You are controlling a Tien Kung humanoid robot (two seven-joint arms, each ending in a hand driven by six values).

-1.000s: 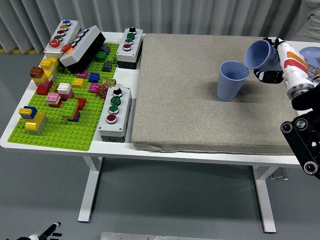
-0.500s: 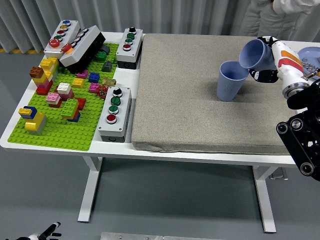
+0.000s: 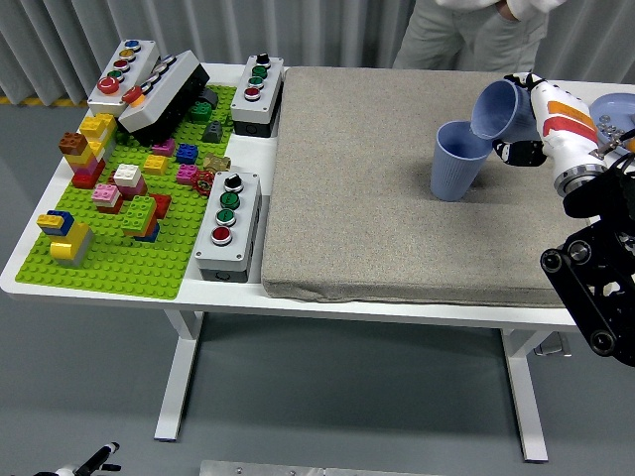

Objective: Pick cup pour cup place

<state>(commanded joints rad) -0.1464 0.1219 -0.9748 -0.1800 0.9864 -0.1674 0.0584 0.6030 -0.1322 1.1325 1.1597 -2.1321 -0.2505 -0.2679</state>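
Tipping the held cup (image 3: 497,109) mouth-down over the standing cup (image 3: 458,159) is what you are doing now: your right hand (image 3: 534,119) has its fingers clasped around the held cup, its rim just above the other's mouth so anything inside would fall straight in. The standing cup sits upright on the grey mat (image 3: 397,188) toward the surface's far right corner. Your left hand is just in sight at the bottom left edge of the head view.

Mat (image 3: 397,188): lay on the table (image 3: 30,270), right of the brick baseplate (image 3: 119,268). Standing cup (image 3: 458,161): on the mat's far right part. Tilted cup (image 3: 498,109): held by the right hand (image 3: 531,124) just above and right of it. Button boxes (image 3: 228,225): between baseplate and mat. Person (image 3: 471,35): behind the table.
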